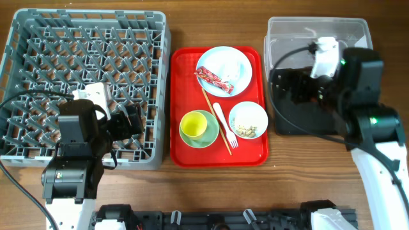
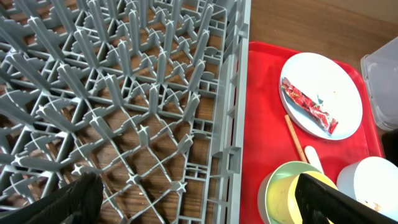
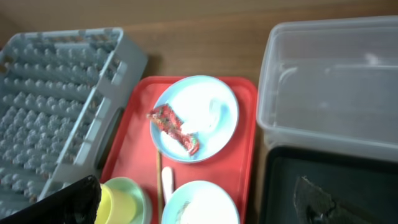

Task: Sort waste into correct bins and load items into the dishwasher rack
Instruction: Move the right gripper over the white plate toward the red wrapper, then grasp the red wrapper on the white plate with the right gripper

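The grey dishwasher rack (image 1: 83, 83) stands at the left, with nothing in it. The plate (image 1: 238, 59) on the red tray holds the red wrapper (image 1: 214, 78) and the white tissue (image 1: 231, 69). The yellow cup (image 1: 193, 123) sits in the green bowl (image 1: 208, 135). The white bowl (image 1: 248, 120) holds crumbs. The fork (image 1: 225, 124) and the wooden stick (image 1: 216, 121) lie between them. My left gripper (image 1: 131, 118) is open and empty over the rack's right front corner (image 2: 205, 205). My right gripper (image 1: 291, 86) is open and empty above the black tray (image 1: 307, 118).
The red serving tray (image 1: 185, 150) lies between the rack and the bins. The clear tub (image 1: 317, 35) stands at the back right, directly behind the black tray. Bare wooden table runs along the front edge.
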